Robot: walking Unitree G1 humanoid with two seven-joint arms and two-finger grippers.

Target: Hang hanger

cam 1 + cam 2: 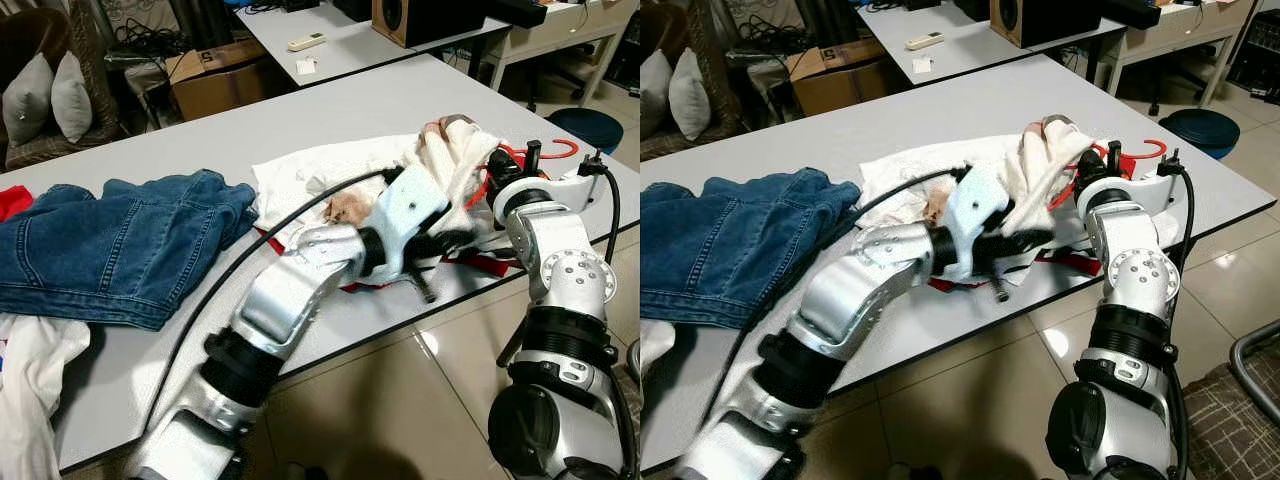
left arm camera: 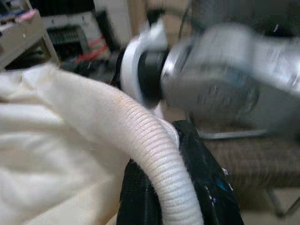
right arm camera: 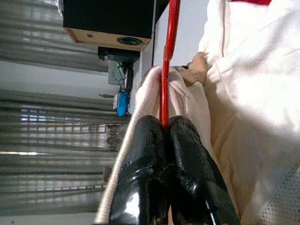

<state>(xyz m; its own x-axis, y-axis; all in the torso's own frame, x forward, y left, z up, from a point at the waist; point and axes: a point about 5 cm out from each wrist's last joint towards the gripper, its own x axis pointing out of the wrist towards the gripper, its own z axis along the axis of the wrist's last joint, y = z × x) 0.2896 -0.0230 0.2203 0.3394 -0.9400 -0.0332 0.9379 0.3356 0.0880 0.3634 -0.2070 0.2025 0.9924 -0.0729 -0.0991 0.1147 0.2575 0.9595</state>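
In the eye views the red hanger (image 1: 545,152) lies inside the cream garment (image 1: 455,160) on the grey surface (image 1: 330,110), while in the wrist views the right gripper (image 3: 164,129) has its jaws closed on the hanger and the left gripper (image 2: 180,197) has its jaws closed on the garment's ribbed collar.

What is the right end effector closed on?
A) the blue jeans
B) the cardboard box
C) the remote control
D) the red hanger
D: in the right wrist view, the right end effector has its two black fingers pressed together on the thin red hanger, beside the white garment.
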